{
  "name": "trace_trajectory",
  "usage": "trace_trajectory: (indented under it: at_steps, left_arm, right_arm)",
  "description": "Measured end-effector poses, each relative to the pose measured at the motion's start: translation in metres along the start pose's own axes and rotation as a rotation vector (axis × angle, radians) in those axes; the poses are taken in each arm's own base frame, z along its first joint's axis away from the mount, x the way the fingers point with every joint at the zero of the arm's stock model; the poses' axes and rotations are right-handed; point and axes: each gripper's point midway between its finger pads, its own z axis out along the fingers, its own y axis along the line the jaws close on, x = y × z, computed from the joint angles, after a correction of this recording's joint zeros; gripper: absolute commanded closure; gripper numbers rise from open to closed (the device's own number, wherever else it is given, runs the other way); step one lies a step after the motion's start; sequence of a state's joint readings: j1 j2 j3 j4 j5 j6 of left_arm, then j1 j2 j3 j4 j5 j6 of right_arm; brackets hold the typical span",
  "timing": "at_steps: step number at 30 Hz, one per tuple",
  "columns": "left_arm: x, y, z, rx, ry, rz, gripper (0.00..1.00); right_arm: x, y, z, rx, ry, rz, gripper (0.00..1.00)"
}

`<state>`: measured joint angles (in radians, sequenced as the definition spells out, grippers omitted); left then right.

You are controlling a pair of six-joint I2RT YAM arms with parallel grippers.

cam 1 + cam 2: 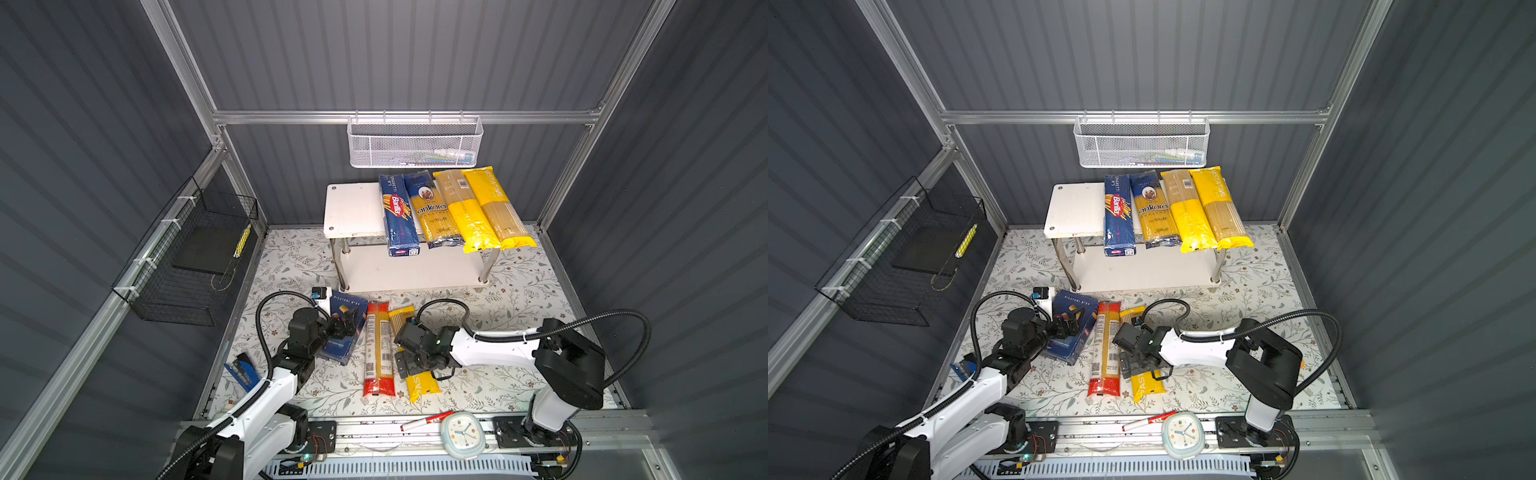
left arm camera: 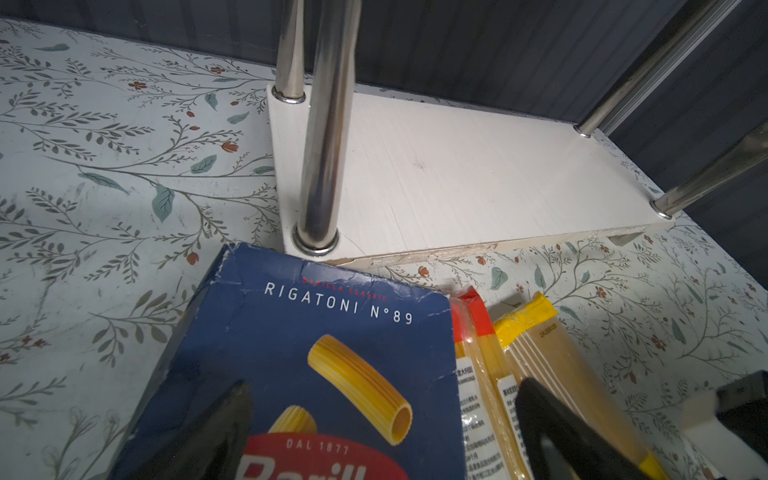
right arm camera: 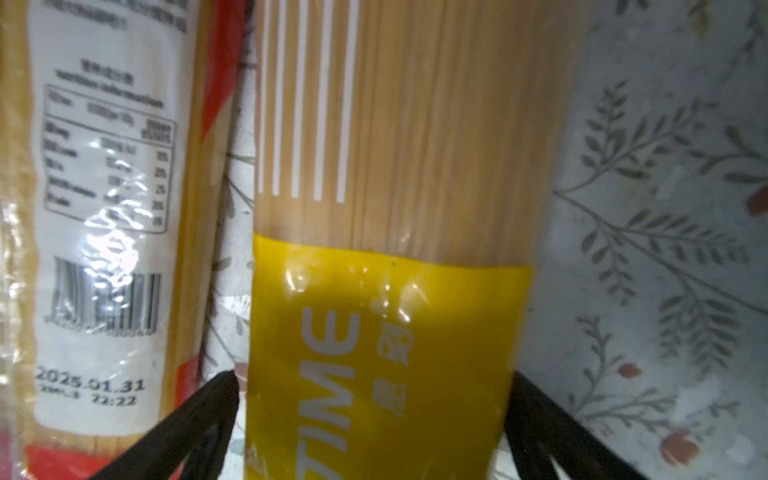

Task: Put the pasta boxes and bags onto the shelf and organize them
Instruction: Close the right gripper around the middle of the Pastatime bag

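Note:
On the shelf's point(image 1: 353, 208) top board lie a Barilla spaghetti box point(image 1: 399, 216), an ankara bag point(image 1: 432, 212) and two PASTATIME bags point(image 1: 465, 208) point(image 1: 498, 203), side by side. In front of the shelf, on the floral mat, lie a rigatoni box point(image 1: 347, 307) point(image 2: 316, 332), a red-ended clear bag point(image 1: 378, 349) point(image 3: 108, 208) and a third PASTATIME bag point(image 1: 422, 384) point(image 3: 395, 208). My left gripper point(image 1: 347, 326) point(image 2: 384, 424) hovers open over the rigatoni box. My right gripper point(image 1: 405, 365) point(image 3: 374, 399) is open and low, one finger on each side of the yellow bag.
A white mesh basket point(image 1: 415, 143) hangs on the back rail above the shelf. A black wire basket point(image 1: 187, 266) hangs on the left wall. A clock point(image 1: 462, 434) and a red marker point(image 1: 426, 420) lie on the front rail. A blue tool point(image 1: 241, 372) lies at the mat's left edge.

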<state>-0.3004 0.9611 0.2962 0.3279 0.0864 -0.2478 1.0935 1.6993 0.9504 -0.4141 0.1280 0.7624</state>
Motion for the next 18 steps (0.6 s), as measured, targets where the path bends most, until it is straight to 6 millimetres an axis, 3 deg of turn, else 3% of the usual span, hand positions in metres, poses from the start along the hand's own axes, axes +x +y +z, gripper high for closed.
trace_trajectory:
  at_steps: [7,18]
  left_arm:
    - [-0.0001,0.0003,0.0001,-0.002,0.000,0.000,0.01]
    - [-0.0003,0.0016,0.0000,-0.009,-0.002,0.000,0.00]
  right_arm:
    - [-0.0012,0.0006,0.0009,0.003,-0.010,0.011,0.05]
    - [-0.0028,-0.0018,0.0019,0.017,-0.021,0.027,0.23]
